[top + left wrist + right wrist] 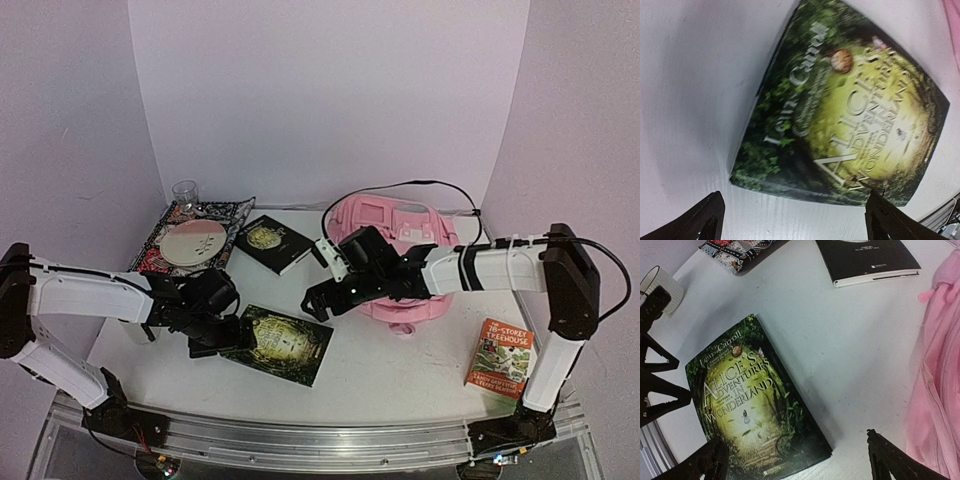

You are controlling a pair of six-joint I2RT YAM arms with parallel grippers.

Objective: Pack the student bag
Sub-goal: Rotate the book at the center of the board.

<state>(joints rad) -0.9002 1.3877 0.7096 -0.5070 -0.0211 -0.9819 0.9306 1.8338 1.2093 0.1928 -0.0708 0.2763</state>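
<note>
The student bag (pixel 388 214) is a pale-pink backpack lying at the back right of the table, partly hidden by my right arm. Its pink fabric fills the right edge of the right wrist view (pixel 940 370). A green Alice in Wonderland book (pixel 282 345) lies flat at the front centre. My left gripper (pixel 218 336) is open at the book's left edge, and the book (pixel 850 100) lies just ahead of its fingers (pixel 707 217). My right gripper (pixel 320 288) hangs open above the table between the book (pixel 750 400) and the bag, holding nothing.
A black book (pixel 272 243) lies behind the green one. A patterned pouch (pixel 235 215) at the back left carries a round pink-and-white plate (pixel 192 244), with a clear glass (pixel 185 192) behind it. An orange Treehouse book (pixel 500 358) lies front right. A black cable (pixel 400 186) arcs over the bag.
</note>
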